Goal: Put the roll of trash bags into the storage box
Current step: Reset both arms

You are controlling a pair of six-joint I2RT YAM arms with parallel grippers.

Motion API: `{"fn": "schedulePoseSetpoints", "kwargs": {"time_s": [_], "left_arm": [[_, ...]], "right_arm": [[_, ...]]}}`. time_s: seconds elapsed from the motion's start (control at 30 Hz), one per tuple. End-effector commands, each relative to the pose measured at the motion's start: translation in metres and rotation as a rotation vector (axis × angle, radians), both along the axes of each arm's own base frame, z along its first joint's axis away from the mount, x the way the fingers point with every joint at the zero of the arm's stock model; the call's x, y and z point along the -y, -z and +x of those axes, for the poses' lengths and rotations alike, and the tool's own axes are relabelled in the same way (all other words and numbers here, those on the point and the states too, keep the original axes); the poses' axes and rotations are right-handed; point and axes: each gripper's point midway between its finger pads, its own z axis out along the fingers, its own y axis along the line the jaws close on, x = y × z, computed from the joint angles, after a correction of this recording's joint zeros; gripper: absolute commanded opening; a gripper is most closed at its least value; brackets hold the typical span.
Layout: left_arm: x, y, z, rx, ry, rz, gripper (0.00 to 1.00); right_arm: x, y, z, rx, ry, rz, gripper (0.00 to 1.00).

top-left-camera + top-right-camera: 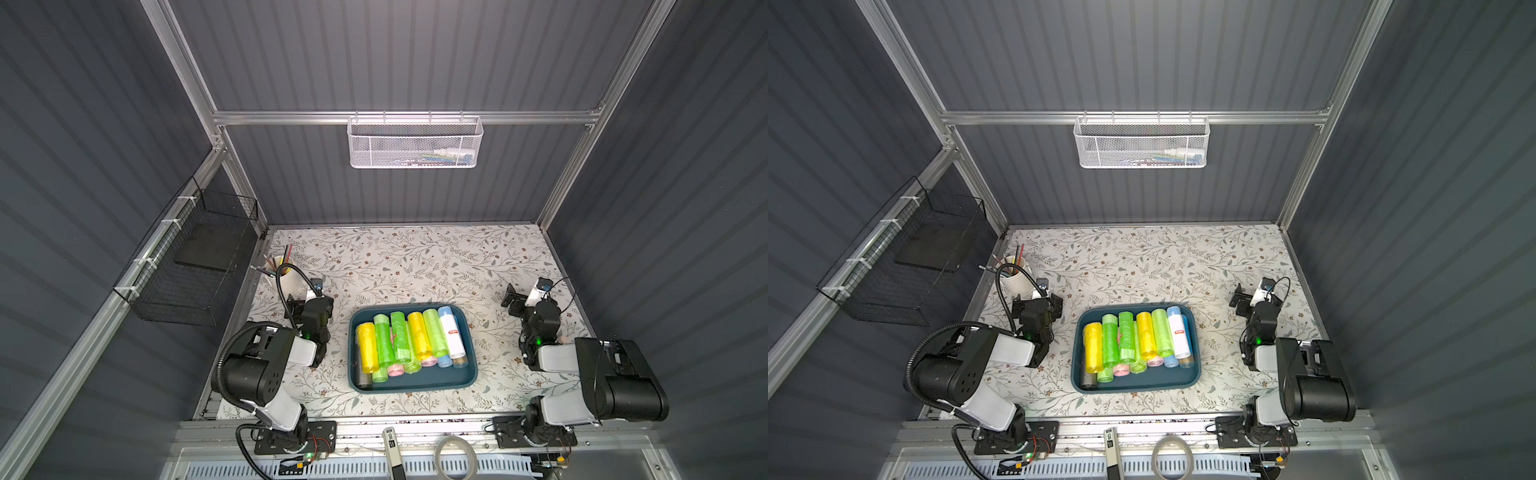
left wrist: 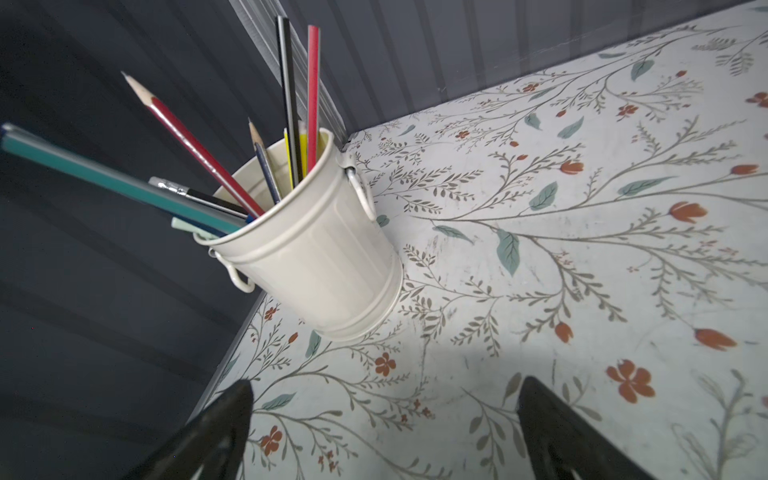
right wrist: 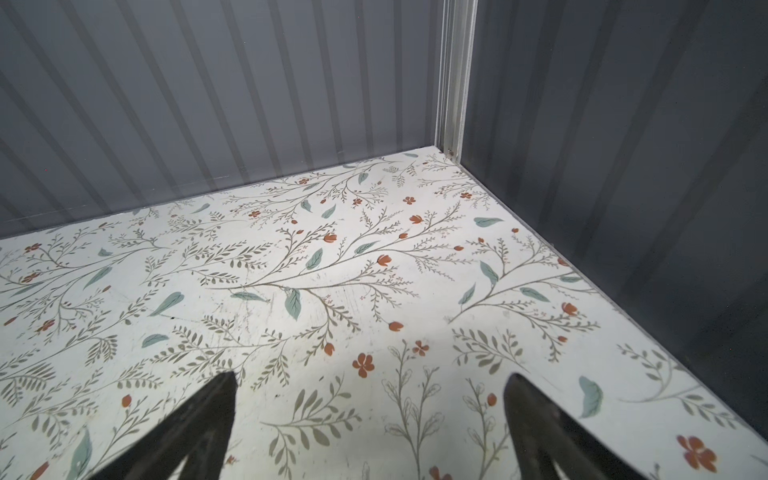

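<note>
Teal storage box [image 1: 419, 380] is sitting mid-way across the table [image 1: 415, 257], with rolls of trash bags [image 1: 419, 334] lying packed side by side inside, so none is rolling loose. Left hand [image 2: 386, 384] and right hand [image 3: 371, 377] are hanging wide open and empty, flanking the box, probably parked clear.

The storage box [image 1: 432, 380] is dark teal, its rolls [image 1: 419, 336] yellow, green, pink, blue and white, the table [image 1: 415, 257] white with grey-green sprigs and rust flowers.

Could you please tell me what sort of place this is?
Likely a robot test cell dressed as a home storage corner: an aluminium frame, two arms bolted at the front, and a tray of bag rolls on a floral tabletop.
</note>
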Motion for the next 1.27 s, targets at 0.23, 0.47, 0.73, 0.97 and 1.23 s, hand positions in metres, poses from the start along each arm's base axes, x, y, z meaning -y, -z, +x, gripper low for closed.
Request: {"fn": "schedulePoseSetpoints", "kwargs": {"time_s": [0.23, 0.47, 0.73, 0.97, 1.23], "left_arm": [[0.035, -0.016, -0.010, 0.040, 0.227, -0.181, 1.00], [0.026, 0.010, 0.020, 0.059, 0.241, -0.271, 1.00], [0.019, 0.028, 0.039, -0.078, 0.202, -0.308, 1.00], [0.016, 0.027, 0.038, -0.062, 0.183, -0.310, 1.00], [0.016, 0.028, 0.038, -0.071, 0.180, -0.312, 1.00]], "right_arm": [[-0.024, -0.005, 0.023, -0.048, -0.179, 0.006, 0.99], [-0.025, -0.005, 0.023, -0.043, -0.180, 0.007, 0.99], [-0.025, -0.005, 0.023, -0.045, -0.180, 0.005, 0.99], [-0.025, -0.005, 0.024, -0.045, -0.181, 0.007, 0.99], [-0.031, -0.005, 0.023, -0.042, -0.218, 0.000, 0.99]]}}
